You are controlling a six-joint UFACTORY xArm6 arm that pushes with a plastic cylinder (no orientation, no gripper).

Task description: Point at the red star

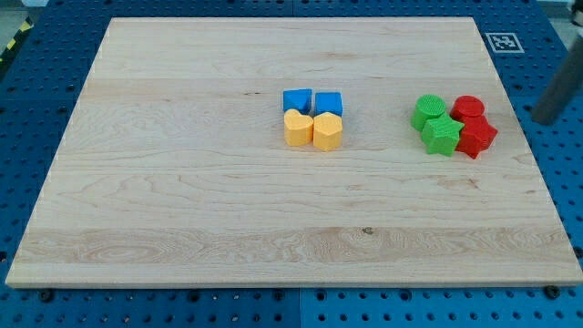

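Your tip (544,118) sits at the frame's right edge, nothing grasped since it has no fingers, near the red star (476,138), probably approaching.

Place: you're looking at a robotics lab bench
Board: wooden board (182,182) lying on a blue perforated table (27,137)
Marker: printed tag (504,42) beside the board's top right corner
Edge: hazard-striped tape (11,46) at the top left corner
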